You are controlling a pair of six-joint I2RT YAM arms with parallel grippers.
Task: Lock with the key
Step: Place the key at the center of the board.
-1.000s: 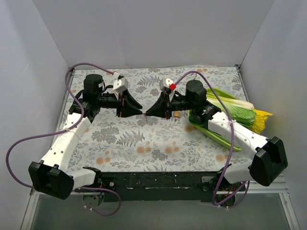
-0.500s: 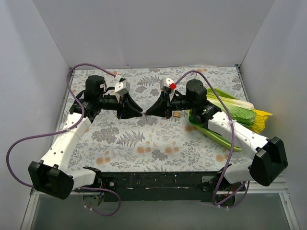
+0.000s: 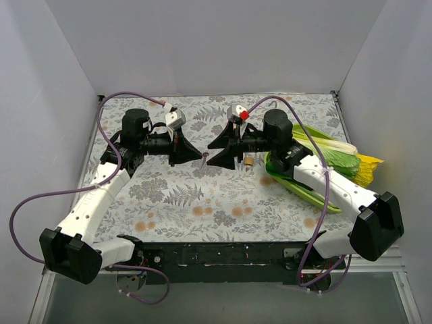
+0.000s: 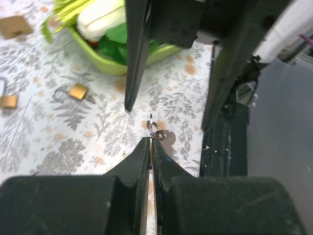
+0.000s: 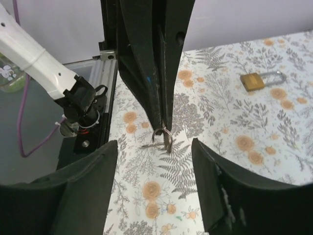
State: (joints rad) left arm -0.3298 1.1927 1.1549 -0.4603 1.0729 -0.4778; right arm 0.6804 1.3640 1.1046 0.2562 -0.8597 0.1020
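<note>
A small silver key (image 4: 167, 137) on a wire ring (image 5: 163, 138) hangs from the tips of my left gripper (image 4: 150, 143), which is shut on the ring above the floral cloth. In the top view the left gripper (image 3: 202, 156) points right at mid-table. My right gripper (image 3: 210, 154) faces it, its jaws standing open on either side of the key without touching it; its fingers (image 5: 85, 188) frame the ring. A brass padlock (image 3: 249, 162) lies on the cloth under the right arm. Another padlock (image 5: 254, 81) lies behind the left gripper.
A green tray (image 3: 307, 192) of leafy vegetables (image 3: 331, 154) sits at the right, partly under the right arm. Two more brass padlocks (image 4: 7, 100) (image 4: 14, 25) lie on the cloth. Grey walls close three sides, and a black rail (image 3: 223, 255) runs along the near edge.
The right gripper has opened and let go of the key. The left gripper has closed on the key ring and now holds it alone.
</note>
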